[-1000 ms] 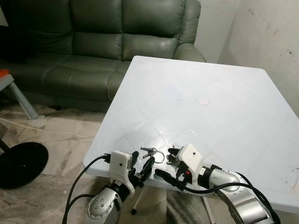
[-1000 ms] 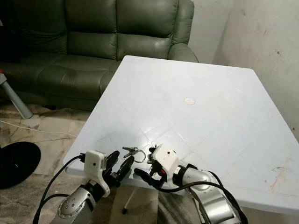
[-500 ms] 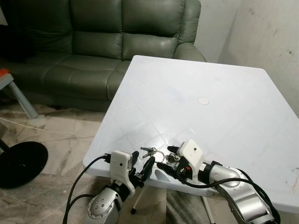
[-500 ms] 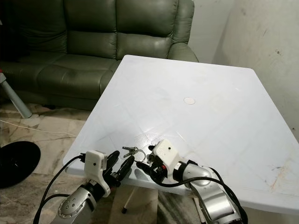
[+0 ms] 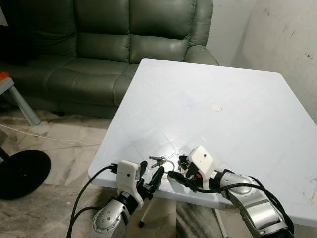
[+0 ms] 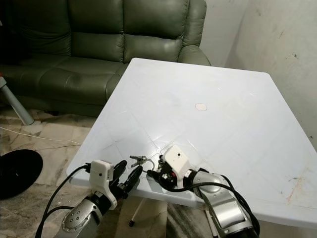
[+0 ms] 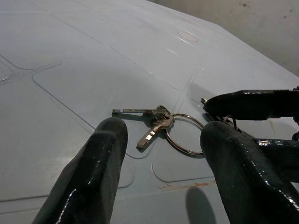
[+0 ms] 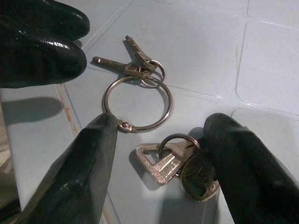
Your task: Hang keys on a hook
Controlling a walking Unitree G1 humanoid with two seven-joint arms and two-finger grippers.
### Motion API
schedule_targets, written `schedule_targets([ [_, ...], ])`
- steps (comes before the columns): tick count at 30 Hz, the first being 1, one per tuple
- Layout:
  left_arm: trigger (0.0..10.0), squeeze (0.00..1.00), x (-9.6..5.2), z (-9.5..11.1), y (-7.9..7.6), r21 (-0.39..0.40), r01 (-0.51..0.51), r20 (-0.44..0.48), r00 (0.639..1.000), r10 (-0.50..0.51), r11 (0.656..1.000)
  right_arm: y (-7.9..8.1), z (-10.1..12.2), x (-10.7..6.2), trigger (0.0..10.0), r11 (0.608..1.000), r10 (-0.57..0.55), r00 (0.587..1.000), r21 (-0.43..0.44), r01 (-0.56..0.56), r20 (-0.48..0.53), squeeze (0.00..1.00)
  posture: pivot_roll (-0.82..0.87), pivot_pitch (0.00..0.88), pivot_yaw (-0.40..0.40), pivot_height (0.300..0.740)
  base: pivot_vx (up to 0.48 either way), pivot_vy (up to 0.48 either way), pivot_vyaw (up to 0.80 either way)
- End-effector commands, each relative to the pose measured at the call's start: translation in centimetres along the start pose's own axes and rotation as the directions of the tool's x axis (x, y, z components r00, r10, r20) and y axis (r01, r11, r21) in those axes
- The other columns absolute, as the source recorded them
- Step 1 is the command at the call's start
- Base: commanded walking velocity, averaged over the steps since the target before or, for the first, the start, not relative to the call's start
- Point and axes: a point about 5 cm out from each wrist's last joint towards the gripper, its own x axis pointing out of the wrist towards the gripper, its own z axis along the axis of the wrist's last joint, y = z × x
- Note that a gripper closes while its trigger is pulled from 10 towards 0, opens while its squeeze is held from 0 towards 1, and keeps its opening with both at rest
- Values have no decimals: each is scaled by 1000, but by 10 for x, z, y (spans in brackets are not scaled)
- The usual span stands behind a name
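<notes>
keys (image 8: pixel 140 88) lie flat on the white table (image 5: pixel 223 99) near its front edge, not lifted. my right gripper (image 8: pixel 159 140) fingers spread around the ring; left gripper (image 7: pixel 159 140) parted just beside. grasp and hanging remain; no hook seen

Wide bare desk (image 5: pixel 223 99) stretches beyond the keys (image 8: pixel 140 88), open for approach from the far side. At the near edge it is crowded: the left gripper (image 5: pixel 150 174) and right gripper (image 5: pixel 179 168) flank the ring, with parted fingers (image 8: pixel 70 182) closing off both sides.
</notes>
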Motion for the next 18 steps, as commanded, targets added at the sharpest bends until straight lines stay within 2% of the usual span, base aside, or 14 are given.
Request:
schedule_targets([
  [1, 10000, 0, -1, 3, -2, 8, 2, 9, 1000, -2, 1000, -4, -1, -3, 3843, 1000, 12, 1000, 11, -12, -4, 0, 39, 83, -55, 740, 0, 0, 0],
  [3, 10000, 0, -1, 3, -3, 8, 2, 9, 1000, -2, 1000, -5, -1, -4, 3843, 1000, 10, 1000, -15, -10, 0, 0, 40, 76, -57, 740, 0, 0, 0],
  [4, 10000, 0, 0, 3, -3, 8, 3, 8, 1000, -3, 1000, -5, -1, -5, 0, 1000, 20, 1000, -12, -20, -1, 0, 40, 76, -57, 740, 0, 0, 0],
  [10, 10000, 0, 0, 3, -3, 8, 4, 8, 1000, -4, 1000, -10, -1, -9, 0, 999, 33, 999, 29, -34, 33, 0, 38, 78, -56, 740, 0, 0, 0],
  [13, 10000, 0, 0, 3, -3, 7, 5, 7, 1000, -5, 1000, -11, 1, -8, 0, 1000, 28, 999, 7, -28, 37, 0, 38, 78, -56, 740, 0, 0, 0],
  [15, 10000, 0, 0, 3, -3, 8, 6, 7, 1000, -6, 1000, -10, 0, -8, 0, 999, 31, 999, 38, -33, 40, 0, 38, 79, -54, 740, 0, 0, 0],
  [18, 10000, 0, 0, 3, -3, 9, 7, 8, 1000, -7, 1000, -11, 1, -8, 0, 999, 22, 998, 24, -24, 53, 0, 38, 79, -54, 740, 0, 0, 0],
])
